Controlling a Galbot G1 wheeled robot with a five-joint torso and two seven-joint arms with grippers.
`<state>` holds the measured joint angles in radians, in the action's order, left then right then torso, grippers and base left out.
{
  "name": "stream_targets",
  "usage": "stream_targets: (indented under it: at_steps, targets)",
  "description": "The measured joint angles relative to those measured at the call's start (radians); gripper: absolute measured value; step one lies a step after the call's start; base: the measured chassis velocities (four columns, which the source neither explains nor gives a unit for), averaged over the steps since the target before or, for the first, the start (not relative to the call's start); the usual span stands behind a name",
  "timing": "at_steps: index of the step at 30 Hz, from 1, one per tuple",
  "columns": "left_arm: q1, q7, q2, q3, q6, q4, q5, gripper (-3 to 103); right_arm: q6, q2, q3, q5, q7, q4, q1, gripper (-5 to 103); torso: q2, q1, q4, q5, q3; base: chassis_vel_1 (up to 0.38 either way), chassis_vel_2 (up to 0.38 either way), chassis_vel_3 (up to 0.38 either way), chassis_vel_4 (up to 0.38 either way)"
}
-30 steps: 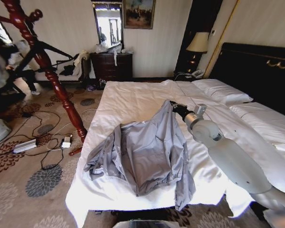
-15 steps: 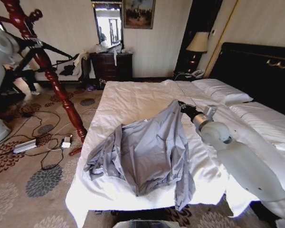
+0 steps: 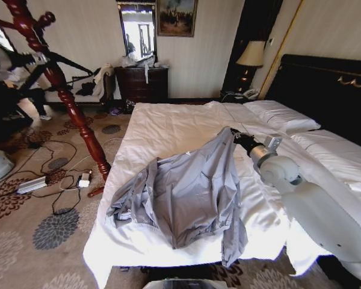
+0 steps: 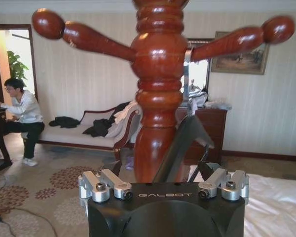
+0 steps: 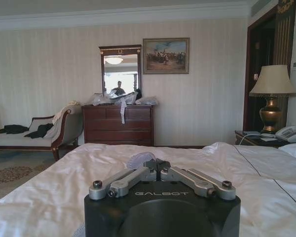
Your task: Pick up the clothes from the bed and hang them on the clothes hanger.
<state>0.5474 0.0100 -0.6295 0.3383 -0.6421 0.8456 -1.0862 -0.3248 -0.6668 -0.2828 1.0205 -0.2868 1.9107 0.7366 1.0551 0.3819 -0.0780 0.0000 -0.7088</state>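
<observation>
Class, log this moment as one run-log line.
right gripper: shut on clothes, lifting edge | bed: under clothes | left gripper: open near clothes hanger by stand

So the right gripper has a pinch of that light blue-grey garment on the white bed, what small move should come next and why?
Probably a short lift straight up. The right gripper is shut on a raised fold of the light blue-grey thin-fabric garment, while most of it lies spread on the white-sheeted bed. The left gripper is open near the thin black hanger at the wooden stand.
</observation>
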Motion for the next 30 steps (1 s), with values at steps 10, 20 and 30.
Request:
stream_targets:
  at_steps: [10, 20, 30]
  targets:
    - [-0.049, -0.022, -0.008, -0.010, -0.006, -0.010, 0.017, 68, 0.000, -0.008, -0.013, 0.045, -0.013, 0.010, 0.006, 0, 0.000, 0.000, -0.0001, 0.0000, 0.000, 0.000, 0.000, 0.000, 0.000]
    - [-0.062, -0.044, -0.024, -0.013, -0.006, 0.003, 0.005, 30, 0.000, -0.007, -0.002, 0.047, -0.012, 0.006, -0.027, 0, 0.000, 0.000, -0.0004, 0.0000, 0.000, 0.000, 0.000, 0.000, 0.000]
    - [-0.074, -0.064, -0.022, -0.017, 0.012, 0.044, 0.003, 19, 0.000, -0.002, -0.001, 0.036, -0.005, 0.005, -0.015, 0, 0.000, 0.000, 0.0002, -0.0002, 0.000, 0.000, 0.000, 0.000, 0.000]
